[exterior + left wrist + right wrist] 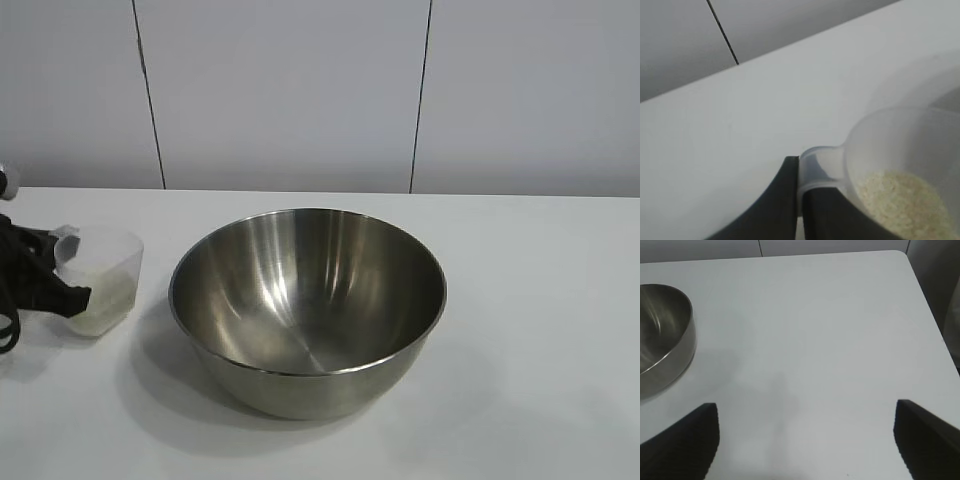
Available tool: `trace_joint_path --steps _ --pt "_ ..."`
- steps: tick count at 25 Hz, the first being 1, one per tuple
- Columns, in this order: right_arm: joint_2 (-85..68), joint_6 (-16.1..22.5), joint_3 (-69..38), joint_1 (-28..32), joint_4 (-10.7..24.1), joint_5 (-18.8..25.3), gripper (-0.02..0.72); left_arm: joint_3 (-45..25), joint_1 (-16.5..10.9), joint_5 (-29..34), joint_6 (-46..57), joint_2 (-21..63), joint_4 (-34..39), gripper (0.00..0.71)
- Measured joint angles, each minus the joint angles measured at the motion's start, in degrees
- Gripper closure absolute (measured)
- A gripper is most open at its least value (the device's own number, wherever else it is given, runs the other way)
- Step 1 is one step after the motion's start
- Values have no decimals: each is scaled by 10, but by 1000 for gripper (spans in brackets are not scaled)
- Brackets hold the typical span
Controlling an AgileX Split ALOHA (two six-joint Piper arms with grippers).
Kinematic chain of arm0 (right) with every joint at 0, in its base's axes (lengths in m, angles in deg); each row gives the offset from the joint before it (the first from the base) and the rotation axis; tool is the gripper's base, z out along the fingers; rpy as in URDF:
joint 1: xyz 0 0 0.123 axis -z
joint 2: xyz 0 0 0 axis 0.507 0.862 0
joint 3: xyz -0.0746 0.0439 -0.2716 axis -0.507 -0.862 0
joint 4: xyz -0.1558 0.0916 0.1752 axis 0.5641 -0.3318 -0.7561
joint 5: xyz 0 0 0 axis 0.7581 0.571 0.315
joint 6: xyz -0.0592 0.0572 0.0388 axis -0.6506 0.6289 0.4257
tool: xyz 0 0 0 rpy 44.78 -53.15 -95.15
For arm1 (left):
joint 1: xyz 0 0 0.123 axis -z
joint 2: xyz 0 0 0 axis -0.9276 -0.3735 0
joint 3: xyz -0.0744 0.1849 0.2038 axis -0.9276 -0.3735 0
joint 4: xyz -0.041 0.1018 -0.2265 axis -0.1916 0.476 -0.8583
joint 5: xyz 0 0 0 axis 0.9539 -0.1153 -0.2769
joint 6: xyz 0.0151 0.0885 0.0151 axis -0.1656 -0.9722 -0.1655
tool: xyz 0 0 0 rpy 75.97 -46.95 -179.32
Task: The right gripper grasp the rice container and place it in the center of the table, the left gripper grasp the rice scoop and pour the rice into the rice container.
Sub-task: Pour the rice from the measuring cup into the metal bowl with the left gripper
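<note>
- Rice container sitting mid worktop; right gripper released, hanging apart.
- Left gripper clenching rice scoop w/ rice, beside container.
- Next, prob: carrying over rim, tipping lip in.

Scene evenly and brightly lit from overhead. Soft shadow cast around the bowl on the table. Streaked glare seen inside the bowl. In the left wrist view, cup and rice rendered blurred.
</note>
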Motion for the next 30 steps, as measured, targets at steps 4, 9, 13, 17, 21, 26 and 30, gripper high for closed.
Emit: trace_joint_path --steps 4,9,13,17,21,26,30 --pt "0 0 0 0 0 0 62 48 28 103 -9 61 24 704" --pt "0 0 0 0 0 0 62 106 89 204 -36 85 46 704" --pt "0 0 0 0 0 1 62 142 148 264 -69 85 56 704" --pt "0 0 0 0 0 1 63 167 194 301 -144 85 60 704" --pt "0 0 0 0 0 1 63 170 233 316 -248 83 60 704" --pt "0 0 0 0 0 1 63 170 257 319 -387 83 62 704" --pt "0 0 0 0 0 1 63 170 258 320 -444 83 62 704"
